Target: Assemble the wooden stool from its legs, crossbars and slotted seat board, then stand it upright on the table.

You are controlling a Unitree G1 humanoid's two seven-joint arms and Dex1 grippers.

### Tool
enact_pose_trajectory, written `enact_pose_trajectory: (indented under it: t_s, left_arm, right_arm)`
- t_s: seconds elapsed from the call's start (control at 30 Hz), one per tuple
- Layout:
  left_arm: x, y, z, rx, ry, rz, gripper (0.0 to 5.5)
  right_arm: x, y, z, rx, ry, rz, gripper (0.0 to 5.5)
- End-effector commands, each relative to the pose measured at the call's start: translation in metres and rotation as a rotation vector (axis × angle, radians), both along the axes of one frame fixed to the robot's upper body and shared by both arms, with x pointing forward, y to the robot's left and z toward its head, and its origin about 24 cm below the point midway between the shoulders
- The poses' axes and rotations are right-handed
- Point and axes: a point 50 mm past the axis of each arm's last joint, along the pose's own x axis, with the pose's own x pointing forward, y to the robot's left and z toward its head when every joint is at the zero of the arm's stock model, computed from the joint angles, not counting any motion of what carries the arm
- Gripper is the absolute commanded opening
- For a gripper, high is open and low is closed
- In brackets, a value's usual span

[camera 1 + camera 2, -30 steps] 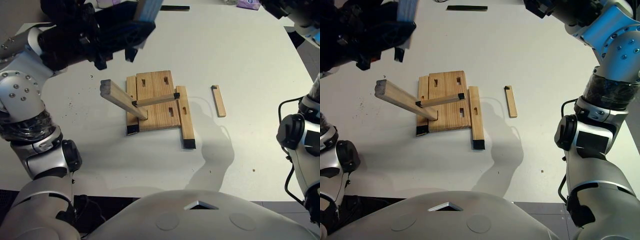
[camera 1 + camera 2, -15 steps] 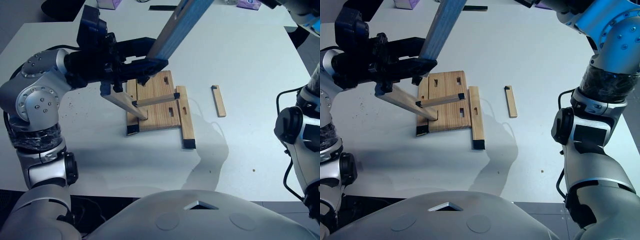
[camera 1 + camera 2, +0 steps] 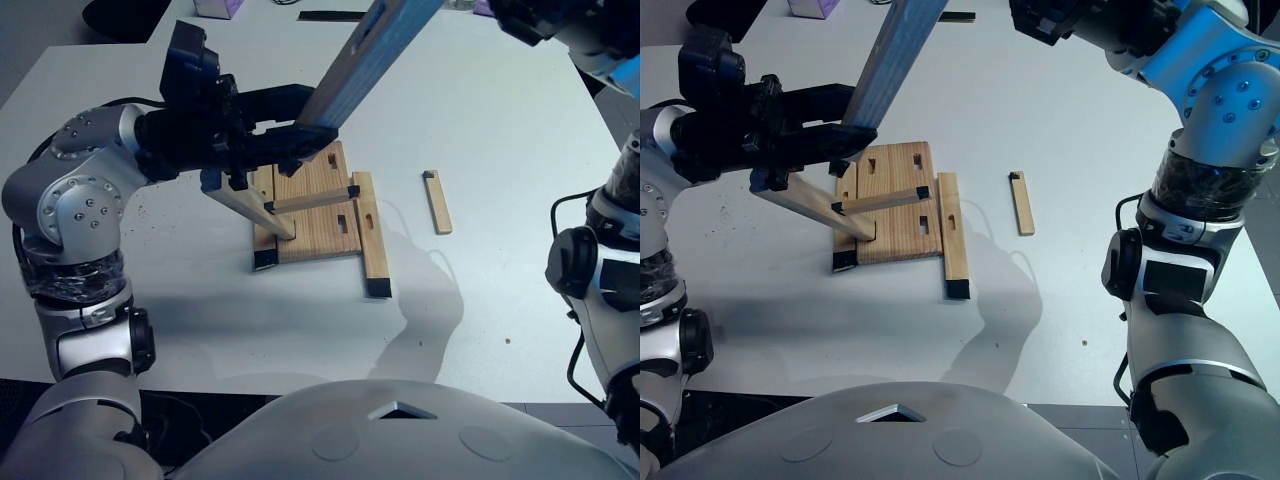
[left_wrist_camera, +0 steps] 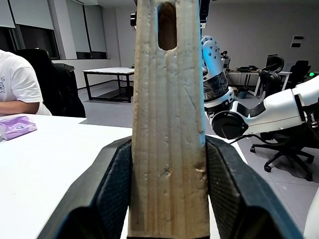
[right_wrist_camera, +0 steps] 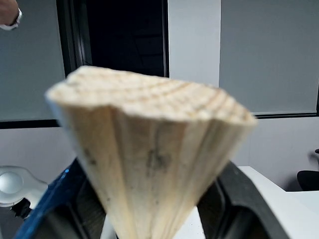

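Stool leg: pale, grained wood with one oblong slot.

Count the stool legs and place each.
4: held leg aloft in left gripper and right gripper; slanted leg rising from the seat board; left leg and right leg flat beside it. None looks hidden.

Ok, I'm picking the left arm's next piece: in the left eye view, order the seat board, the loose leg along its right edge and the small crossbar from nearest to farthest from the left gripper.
1. Seat board, on the table just beneath the left gripper.
2. Loose leg, lying along the board's right edge.
3. Small crossbar, alone farther to the right.
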Motion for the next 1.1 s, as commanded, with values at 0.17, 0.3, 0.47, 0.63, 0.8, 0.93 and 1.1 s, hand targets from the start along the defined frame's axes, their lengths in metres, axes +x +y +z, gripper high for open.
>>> enact_pose_trajectory:
  t_s: [0.17, 0.3, 0.47, 0.63, 0.8, 0.93, 1.1]
  left_arm:
    - [0.022, 0.011, 0.012, -0.034, -0.084, 0.242, 2.93]
    - [0.027, 0.039, -0.007, -0.047, -0.073, 0.511, 2.93]
    - [0.035, 0.096, -0.029, -0.229, 0.015, 0.988, 2.93]
    - [0.043, 0.118, -0.054, -0.345, 0.172, 1.251, 2.93]
    - [0.042, 0.123, -0.060, -0.377, 0.218, 1.308, 2.93]
    - [0.044, 0.118, -0.066, -0.385, 0.234, 1.304, 2.93]
    - [0.048, 0.113, -0.073, -0.380, 0.260, 1.282, 2.93]
  right_arm:
    - [0.012, -0.016, 0.011, 0.040, -0.059, -0.170, 2.06]
    - [0.034, -0.041, -0.006, -0.072, -0.100, -0.370, 2.06]
    - [0.038, -0.041, -0.076, -0.378, -0.164, -0.398, 2.06]
    - [0.019, -0.026, -0.113, -0.390, -0.140, -0.312, 2.05]
    - [-0.002, -0.023, -0.115, -0.298, -0.062, -0.235, 2.05]
    - [-0.008, -0.020, -0.124, -0.281, 0.006, -0.187, 2.05]
    - [-0.004, -0.017, -0.138, -0.296, 0.034, -0.190, 2.05]
